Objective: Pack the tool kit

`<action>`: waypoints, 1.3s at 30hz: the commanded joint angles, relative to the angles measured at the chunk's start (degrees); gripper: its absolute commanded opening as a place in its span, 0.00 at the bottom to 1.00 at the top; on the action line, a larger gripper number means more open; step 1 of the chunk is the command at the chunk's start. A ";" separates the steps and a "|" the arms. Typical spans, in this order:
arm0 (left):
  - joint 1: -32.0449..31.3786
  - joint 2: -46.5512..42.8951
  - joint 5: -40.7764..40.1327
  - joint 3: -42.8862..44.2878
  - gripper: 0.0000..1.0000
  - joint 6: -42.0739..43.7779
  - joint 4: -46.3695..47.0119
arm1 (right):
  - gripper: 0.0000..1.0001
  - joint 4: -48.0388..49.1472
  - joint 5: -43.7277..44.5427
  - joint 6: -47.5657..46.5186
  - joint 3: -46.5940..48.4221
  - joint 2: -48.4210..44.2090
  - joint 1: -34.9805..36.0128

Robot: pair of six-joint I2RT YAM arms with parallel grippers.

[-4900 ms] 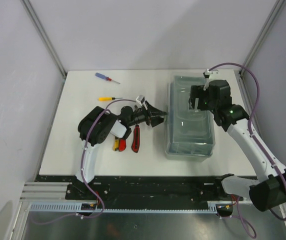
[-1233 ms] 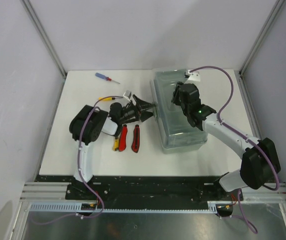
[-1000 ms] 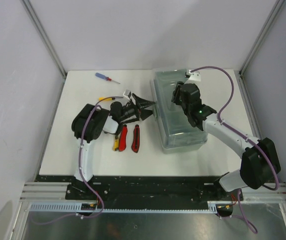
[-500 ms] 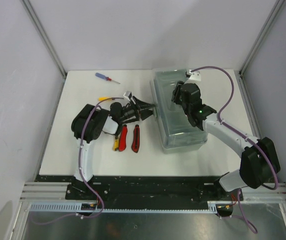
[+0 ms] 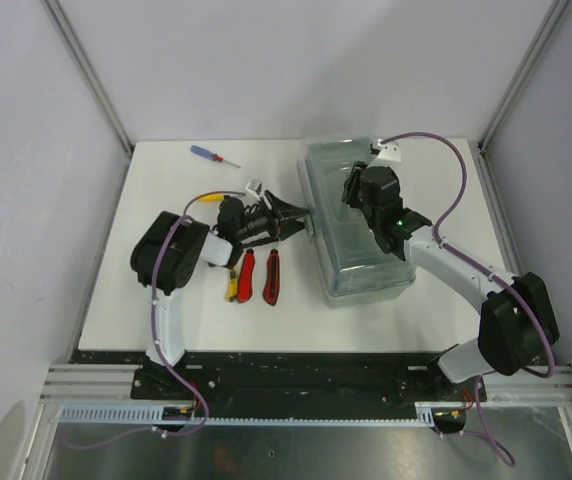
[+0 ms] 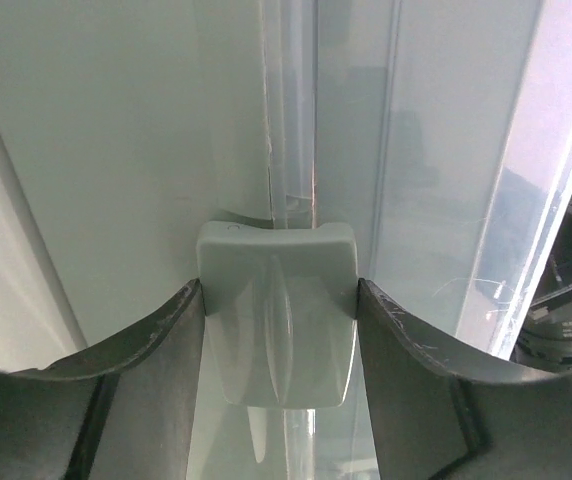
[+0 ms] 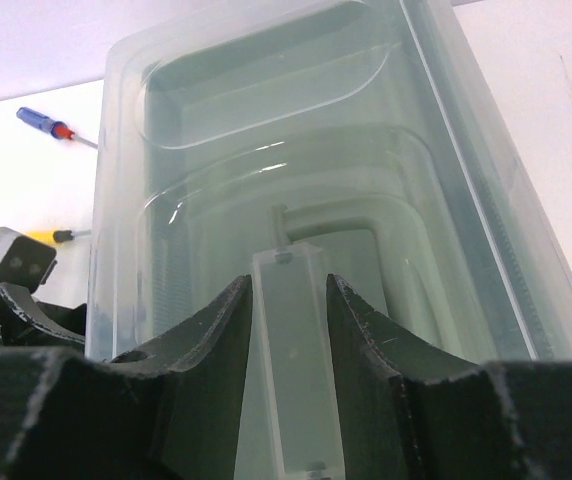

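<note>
Since the earliest frame the toolbox (image 5: 366,262) has slid toward the left arm and turned a little. The left gripper (image 5: 301,213), spread wide a second ago, has narrowed.

From the top camera, the toolbox lies right of centre on the white table (image 5: 156,285). The left gripper meets its left long side and the right gripper (image 5: 359,195) sits on top of its lid (image 5: 351,165). Two red knives (image 5: 260,276) and a yellow knife (image 5: 232,290) lie side by side just beside the left arm, apart from the box. A blue-handled screwdriver (image 5: 206,153) rests near the far left corner, with a yellow-handled screwdriver (image 5: 206,198) nearer the arm. Pale grey walls (image 5: 266,60) enclose the table.

In the left wrist view, the left gripper (image 6: 278,290) is clamped on a grey-green latch (image 6: 276,335) on the toolbox (image 6: 116,150) wall, one finger against each side of it.

In the right wrist view, the right gripper (image 7: 288,290) is closed around the translucent handle (image 7: 291,380) moulded on the lid (image 7: 266,120). The lid is down. Moulded tray shapes show through it, but any contents cannot be made out. Beyond the box lie the blue-handled screwdriver (image 7: 46,122) and the yellow-handled screwdriver (image 7: 41,236).
</note>
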 commanded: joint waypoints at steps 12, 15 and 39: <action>-1.93 -12.17 4.25 3.54 0.10 14.69 -13.28 | 0.40 -31.84 -13.32 3.96 -9.44 12.34 3.45; -1.89 -13.30 3.95 4.26 0.13 16.63 -17.34 | 0.40 -31.80 -13.23 4.01 -9.44 12.31 3.39; -1.93 -15.54 3.29 0.36 0.53 1.73 3.98 | 0.41 -30.81 -13.76 4.70 -9.44 12.10 3.41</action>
